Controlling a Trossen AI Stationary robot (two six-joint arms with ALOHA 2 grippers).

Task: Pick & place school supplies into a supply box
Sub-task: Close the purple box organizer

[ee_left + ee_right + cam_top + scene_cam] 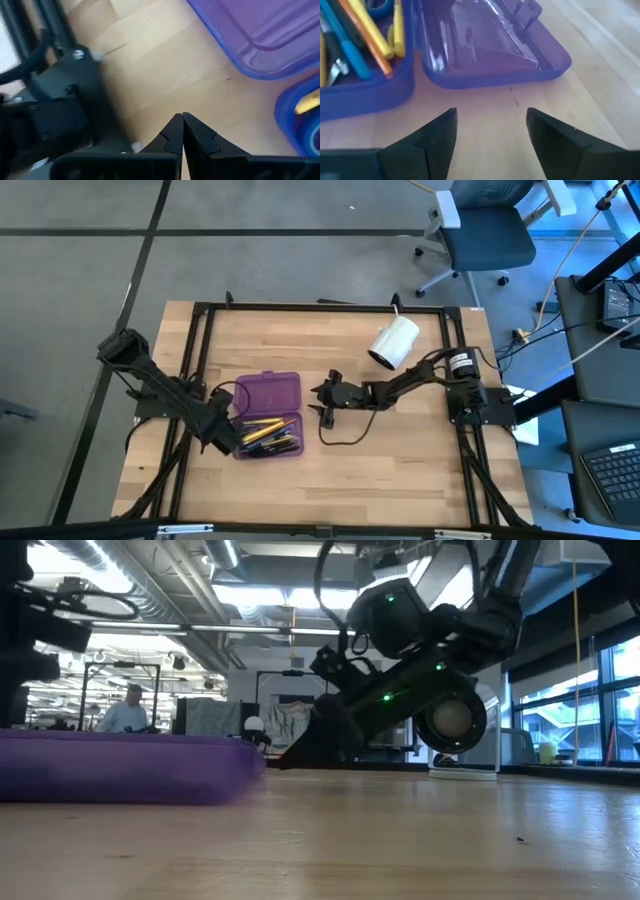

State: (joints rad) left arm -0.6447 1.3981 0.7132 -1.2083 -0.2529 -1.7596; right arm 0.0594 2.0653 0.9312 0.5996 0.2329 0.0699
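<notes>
The purple supply box point(268, 414) lies open on the table, its lid point(268, 392) flat toward the far edge and its tray point(268, 434) toward the near edge. Pens and pencils point(365, 35) in yellow, orange, blue and black lie inside the tray point(365, 90). My left gripper point(222, 436) sits shut just left of the tray; its closed fingertips point(182, 120) hover over bare wood. My right gripper point(325, 402) is open right of the box, its fingers point(492, 125) pointing at the lid point(490, 55) and touching nothing.
A white cylindrical container point(394, 342) lies near the table's far right. A black cable point(345, 435) loops on the wood below the right gripper. A black frame point(320, 308) runs around the table. People and equipment show in the room beyond point(125, 710).
</notes>
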